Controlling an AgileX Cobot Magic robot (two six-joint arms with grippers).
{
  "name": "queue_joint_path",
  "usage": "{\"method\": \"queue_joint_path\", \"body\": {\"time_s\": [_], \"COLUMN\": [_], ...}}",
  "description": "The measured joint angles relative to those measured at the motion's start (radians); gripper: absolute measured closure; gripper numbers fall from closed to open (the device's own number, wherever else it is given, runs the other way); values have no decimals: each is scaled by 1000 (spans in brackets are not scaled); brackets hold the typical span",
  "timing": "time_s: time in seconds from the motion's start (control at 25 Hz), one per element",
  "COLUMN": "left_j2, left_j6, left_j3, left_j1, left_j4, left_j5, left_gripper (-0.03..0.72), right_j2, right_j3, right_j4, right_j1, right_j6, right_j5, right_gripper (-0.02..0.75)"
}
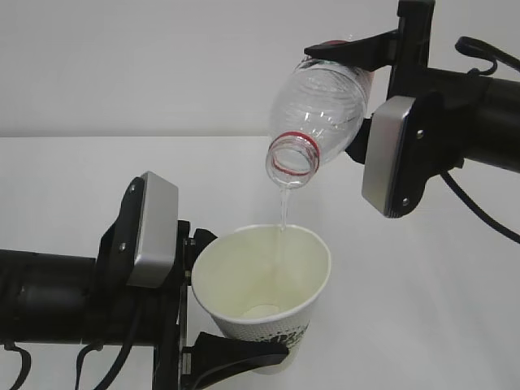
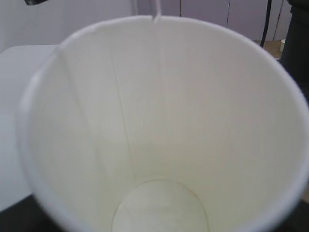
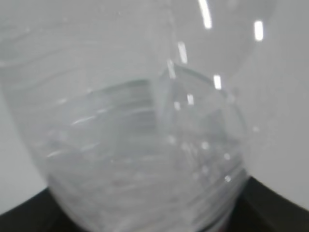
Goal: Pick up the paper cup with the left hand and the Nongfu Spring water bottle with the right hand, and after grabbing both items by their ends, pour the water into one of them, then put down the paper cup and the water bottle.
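Exterior view: bottle [image 1: 321, 101] is pinched, tilted mouth-down, by right gripper [image 1: 370, 97]; water [image 1: 283, 207] is streamed into cup [image 1: 268, 284], which is clamped near its base by left gripper [image 1: 213, 313].

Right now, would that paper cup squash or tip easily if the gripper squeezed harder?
Probably yes. The paper cup looks thin-walled, and its rim already seems slightly out of round, so a harder squeeze would likely crumple it. It also looks nearly empty, with only a thin stream of water falling in, so it is likely light and easily tipped.
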Motion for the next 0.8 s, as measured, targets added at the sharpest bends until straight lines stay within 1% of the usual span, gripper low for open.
{"method": "queue_joint_path", "body": {"time_s": [0.8], "left_j2": [0], "left_j6": [0], "left_j3": [0], "left_j1": [0], "left_j4": [0], "left_j5": [9], "left_gripper": [118], "right_j2": [0], "right_j3": [0], "right_j4": [0], "right_j1": [0], "right_j6": [-2], "right_j5": [0], "right_gripper": [256]}}
